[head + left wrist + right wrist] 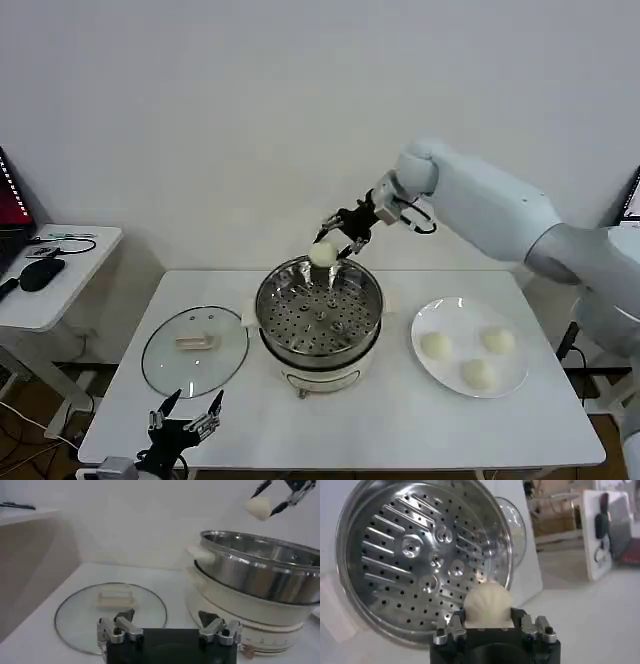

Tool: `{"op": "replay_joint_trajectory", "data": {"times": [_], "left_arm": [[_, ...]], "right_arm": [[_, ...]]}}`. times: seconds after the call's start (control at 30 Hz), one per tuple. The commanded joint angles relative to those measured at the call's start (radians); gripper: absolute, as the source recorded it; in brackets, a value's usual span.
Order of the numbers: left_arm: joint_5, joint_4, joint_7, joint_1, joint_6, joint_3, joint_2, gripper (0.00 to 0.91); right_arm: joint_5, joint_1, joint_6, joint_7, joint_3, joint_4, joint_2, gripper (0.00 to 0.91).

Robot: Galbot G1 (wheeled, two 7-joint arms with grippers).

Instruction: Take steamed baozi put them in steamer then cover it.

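Observation:
My right gripper (333, 243) is shut on a cream-white baozi (322, 254), holding it just above the far rim of the steamer (320, 312). In the right wrist view the pleated baozi (487, 604) sits between the fingers over the bare perforated tray (420, 555). Three more baozi (436, 345) lie on the white plate (505, 382) at the right. The glass cover (195, 350) lies flat on the table left of the steamer. My left gripper (187, 417) hangs open at the table's front left edge, near the cover (111, 615).
A white side table (50, 280) with a black mouse and cables stands at the far left. The white wall is close behind the table's back edge. The table's front middle is bare.

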Motion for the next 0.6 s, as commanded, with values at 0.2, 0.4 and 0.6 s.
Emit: {"op": "replay_joint_trajectory", "data": {"times": [0.2, 0.4, 0.6], "left_arm": [[0.001, -0.008, -0.001, 0.009, -0.001, -0.001, -0.001, 0.907], [0.001, -0.01, -0.002, 0.006, 0.0, 0.0, -0.005, 0.907], [0.0, -0.018, -0.003, 0.009, 0.0, -0.001, -0.008, 0.907]], "right_arm": [[-0.17, -0.026, 0.019, 0.029, -0.007, 0.043, 0.021, 0.615], [-0.221, -0.045, 0.019, 0.043, -0.005, 0.029, 0.032, 0.615], [-0.264, -0.058, 0.019, 0.044, 0.002, -0.011, 0.056, 0.615]]}}
